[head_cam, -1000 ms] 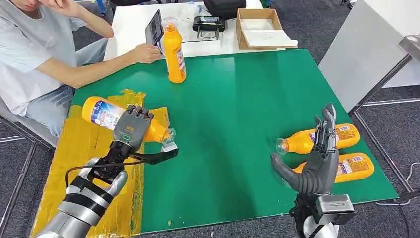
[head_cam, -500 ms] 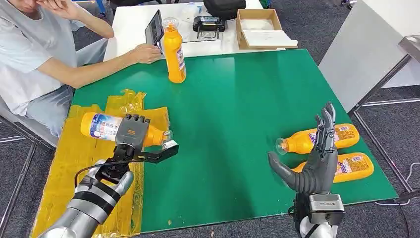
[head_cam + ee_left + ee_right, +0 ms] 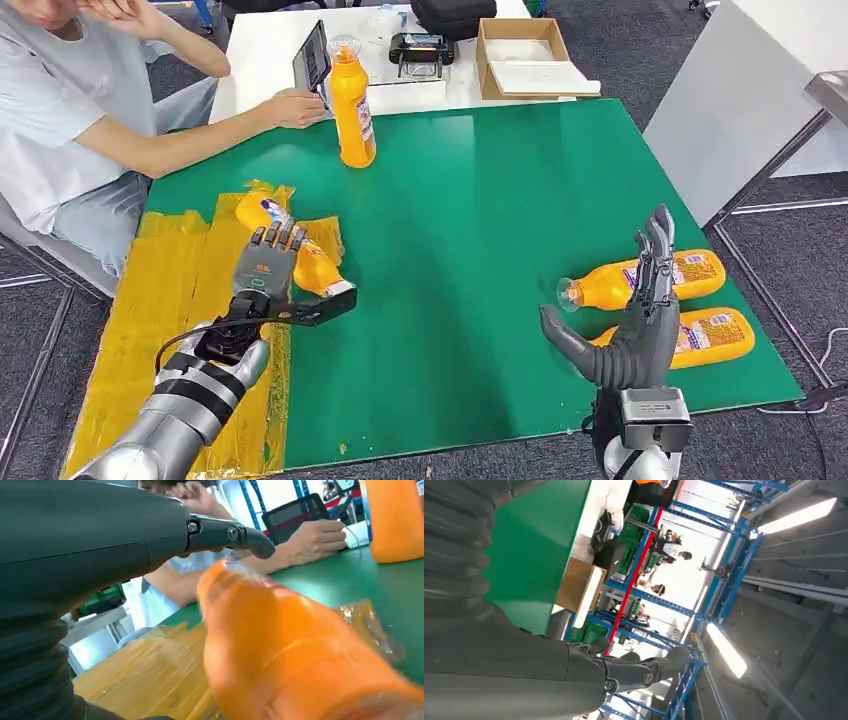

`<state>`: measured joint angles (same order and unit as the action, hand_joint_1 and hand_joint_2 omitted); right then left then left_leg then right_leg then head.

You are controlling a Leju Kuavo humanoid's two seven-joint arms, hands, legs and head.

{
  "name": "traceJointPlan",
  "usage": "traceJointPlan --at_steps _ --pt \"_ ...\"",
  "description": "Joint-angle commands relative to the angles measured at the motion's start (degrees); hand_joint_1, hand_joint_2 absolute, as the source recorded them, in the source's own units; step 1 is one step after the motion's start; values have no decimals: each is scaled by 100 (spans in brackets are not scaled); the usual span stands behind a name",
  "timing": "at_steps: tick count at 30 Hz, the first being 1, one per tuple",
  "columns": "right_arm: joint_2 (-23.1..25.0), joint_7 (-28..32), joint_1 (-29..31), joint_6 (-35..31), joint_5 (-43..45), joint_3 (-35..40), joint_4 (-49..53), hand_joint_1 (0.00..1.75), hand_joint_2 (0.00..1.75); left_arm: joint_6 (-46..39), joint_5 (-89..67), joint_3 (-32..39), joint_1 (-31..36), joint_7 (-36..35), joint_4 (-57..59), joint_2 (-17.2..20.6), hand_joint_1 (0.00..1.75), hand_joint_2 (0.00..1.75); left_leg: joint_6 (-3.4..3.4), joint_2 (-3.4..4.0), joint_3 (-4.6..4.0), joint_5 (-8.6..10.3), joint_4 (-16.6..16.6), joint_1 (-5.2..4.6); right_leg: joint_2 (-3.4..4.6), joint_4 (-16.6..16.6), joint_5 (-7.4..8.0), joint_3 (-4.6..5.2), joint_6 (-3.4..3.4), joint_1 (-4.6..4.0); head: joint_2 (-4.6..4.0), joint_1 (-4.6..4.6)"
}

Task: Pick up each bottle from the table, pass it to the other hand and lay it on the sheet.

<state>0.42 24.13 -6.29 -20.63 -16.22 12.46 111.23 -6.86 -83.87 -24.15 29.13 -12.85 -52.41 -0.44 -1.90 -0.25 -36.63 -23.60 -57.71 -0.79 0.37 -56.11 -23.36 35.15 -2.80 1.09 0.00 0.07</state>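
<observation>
Over the yellow plastic sheet (image 3: 170, 300) at the table's left edge, the left hand (image 3: 268, 265) is open over an orange plastic bottle (image 3: 300, 262) lying slantwise, while the right hand (image 3: 640, 320), fingers spread and empty, hovers near the right edge.

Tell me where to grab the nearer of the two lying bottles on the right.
Grip the nearer bottle around its labelled middle, coming down from above. It lies flat, side up, so the body's curve suits a wrap. The second bottle lies close behind; the right robot hand is open above both.
</observation>
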Motion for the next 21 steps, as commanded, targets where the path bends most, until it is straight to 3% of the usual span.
traceJointPlan --at_steps 1,13,17,19,20,21 --pt "-68 -14 179 48 54 -43 -401 0 175 129 495 37 342 399 711 -104 0 175 12 1 22 -7 -1 7 -2 5 -3 -25 10 -8 0 -2" --pt "-139 -194 387 315 180 -26 -686 0 175 352 1396 107 194 841 619 -124 0 175 14 7 27 -10 -2 8 3 5 -4 -29 11 -9 0 0" --pt "-284 -6 305 305 207 -14 -848 0 175 45 3241 618 -237 2209 -134 -147 0 175 10 11 24 -8 4 6 9 10 -1 -25 8 -7 0 -2" --pt "-395 98 297 229 202 31 -865 0 175 -22 4613 902 -741 3088 -1191 -138 0 175 9 14 24 -10 3 6 11 10 -2 -24 8 -6 0 -2" --pt "-452 137 298 158 153 67 -842 0 175 -65 5234 1007 -980 3397 -1743 -148 0 175 23 23 67 -33 -5 17 16 11 -18 -70 19 -18 0 -2" --pt "-505 137 290 34 11 97 -804 0 175 -145 5558 1009 -1203 3490 -2270 -102 0 175 9 19 22 -12 2 6 16 9 -2 -22 7 -6 0 -2"
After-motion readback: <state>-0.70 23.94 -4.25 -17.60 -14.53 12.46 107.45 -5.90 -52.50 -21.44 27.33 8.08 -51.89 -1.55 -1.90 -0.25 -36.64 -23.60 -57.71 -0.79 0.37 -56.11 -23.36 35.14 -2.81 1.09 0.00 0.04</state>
